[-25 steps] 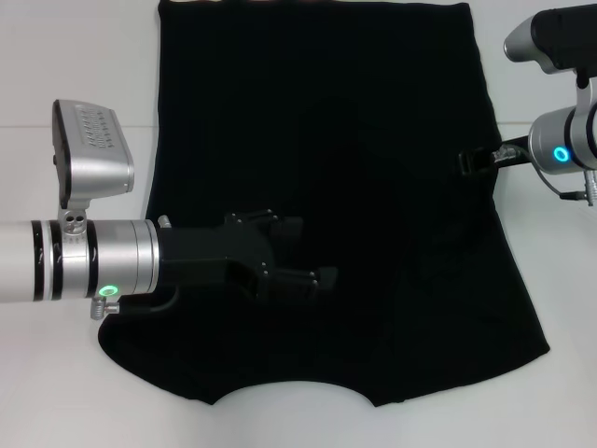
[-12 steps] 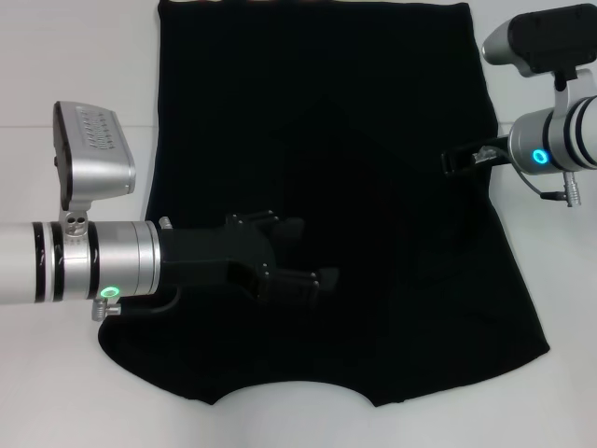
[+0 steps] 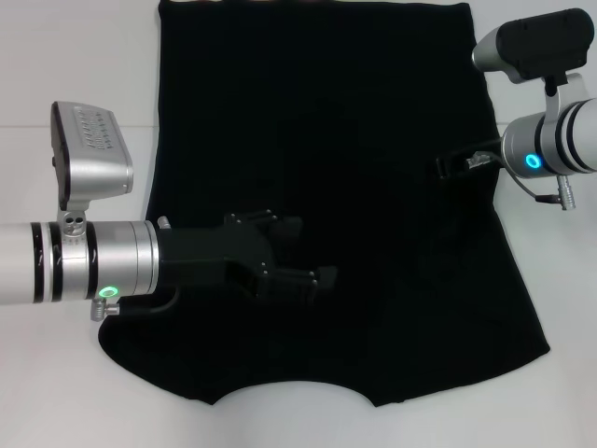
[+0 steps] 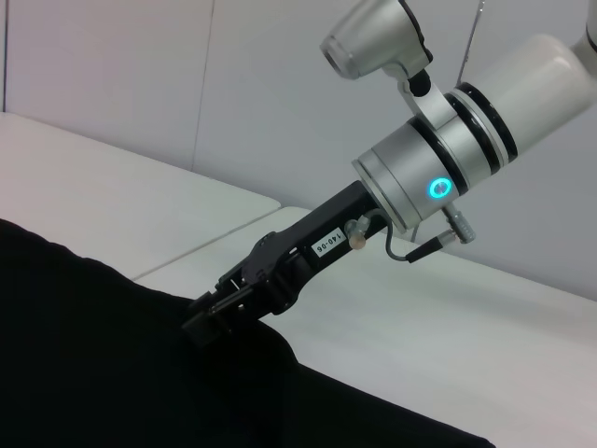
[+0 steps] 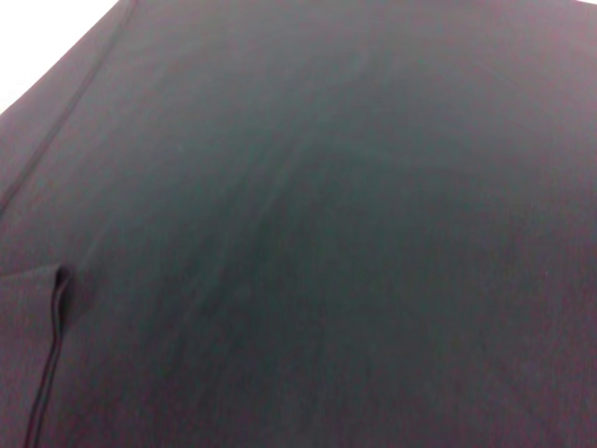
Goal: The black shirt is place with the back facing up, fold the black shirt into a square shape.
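The black shirt (image 3: pixel 373 84) lies spread on the white table (image 3: pixel 75 56), neckline toward the near edge. It also fills the right wrist view (image 5: pixel 326 233) and the lower left wrist view (image 4: pixel 84 355). My left gripper (image 3: pixel 306 252) is open, low over the shirt's near left part, holding nothing. My right gripper (image 3: pixel 450 166) is over the shirt's right side, just inside its right edge. In the left wrist view my right gripper (image 4: pixel 210 313) looks shut on a raised hump of the shirt's fabric.
Bare white table shows left of the shirt, right of it (image 3: pixel 560 299) and along the near edge (image 3: pixel 289 420). A hemmed edge with a small fold (image 5: pixel 58 289) shows in the right wrist view. A pale wall (image 4: pixel 187 84) stands behind the table.
My right gripper has moved inward over the shirt, toward the left. My left arm has not moved.
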